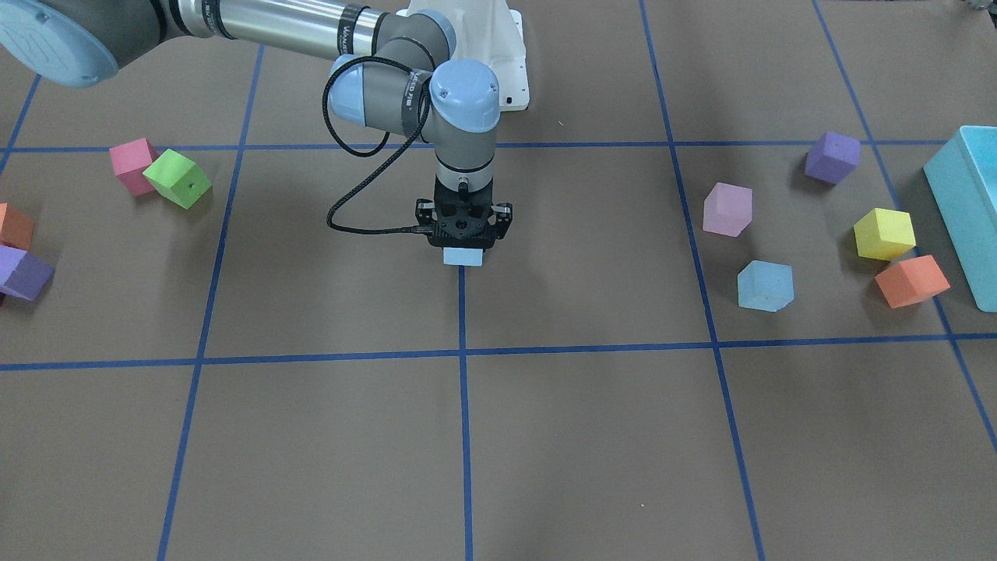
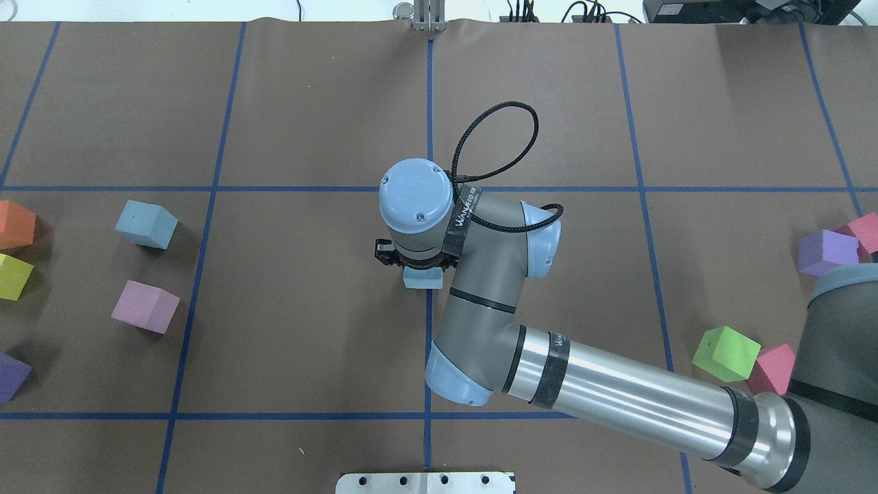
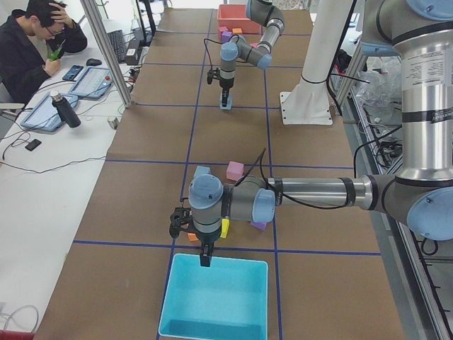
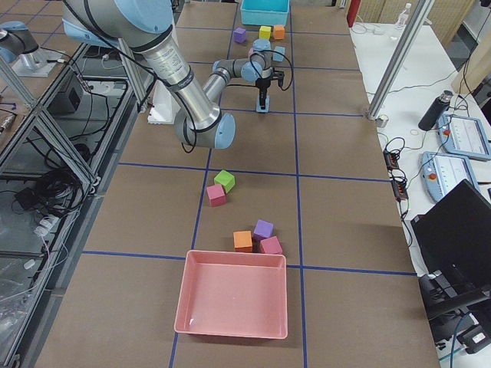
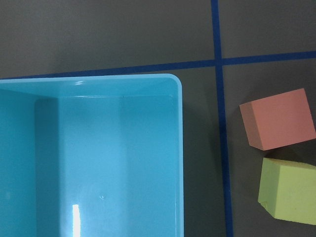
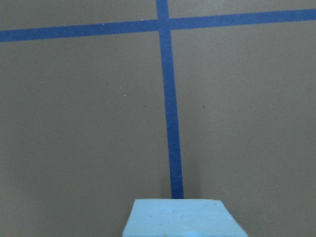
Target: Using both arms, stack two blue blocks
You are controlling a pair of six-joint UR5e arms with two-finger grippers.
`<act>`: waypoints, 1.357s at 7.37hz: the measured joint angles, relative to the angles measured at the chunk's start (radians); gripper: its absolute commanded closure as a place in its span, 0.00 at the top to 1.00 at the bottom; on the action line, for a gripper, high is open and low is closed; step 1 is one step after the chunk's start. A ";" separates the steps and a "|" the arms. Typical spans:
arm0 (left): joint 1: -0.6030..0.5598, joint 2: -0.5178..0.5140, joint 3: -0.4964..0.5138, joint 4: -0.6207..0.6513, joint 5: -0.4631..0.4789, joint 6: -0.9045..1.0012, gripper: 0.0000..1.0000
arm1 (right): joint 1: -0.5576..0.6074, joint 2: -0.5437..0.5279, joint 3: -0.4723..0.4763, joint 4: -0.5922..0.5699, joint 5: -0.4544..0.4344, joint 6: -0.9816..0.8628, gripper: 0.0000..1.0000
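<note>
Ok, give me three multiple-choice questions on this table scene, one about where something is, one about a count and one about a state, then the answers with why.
1. Where is the blue block under the right tool?
A. on the centre tape line
B. at the table's edge
C. on top of another cube

2. How many sky-blue cubes show in the front-facing view?
A. one
B. two
C. four

3. How is the teal box?
A. upside down
B. full of cubes
C. upright, with nothing in it

Answers:
1 A, the right wrist view shows the tape running straight up to the block.
2 B, that one plus the other blue block, which lies free on the table.
3 C, the left side view shows its bare floor.
</note>
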 measured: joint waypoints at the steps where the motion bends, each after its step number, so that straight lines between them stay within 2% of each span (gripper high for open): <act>1: 0.000 0.000 0.000 0.000 0.000 0.000 0.98 | 0.000 0.000 -0.002 0.011 -0.001 -0.004 1.00; 3: 0.000 0.000 0.000 0.001 0.000 -0.002 0.98 | 0.020 -0.003 0.023 0.005 0.004 -0.006 1.00; 4: 0.000 0.000 -0.001 0.000 0.000 -0.003 0.98 | 0.059 -0.007 0.079 -0.041 0.028 -0.020 1.00; 6: 0.000 0.000 -0.010 0.000 -0.001 -0.003 0.98 | 0.204 -0.015 0.238 -0.212 0.134 -0.127 1.00; 8: 0.000 -0.019 -0.032 0.001 0.002 -0.005 0.98 | 0.387 -0.088 0.298 -0.263 0.262 -0.357 1.00; 10: 0.000 -0.075 -0.075 -0.011 0.002 -0.009 0.98 | 0.560 -0.236 0.323 -0.259 0.363 -0.655 1.00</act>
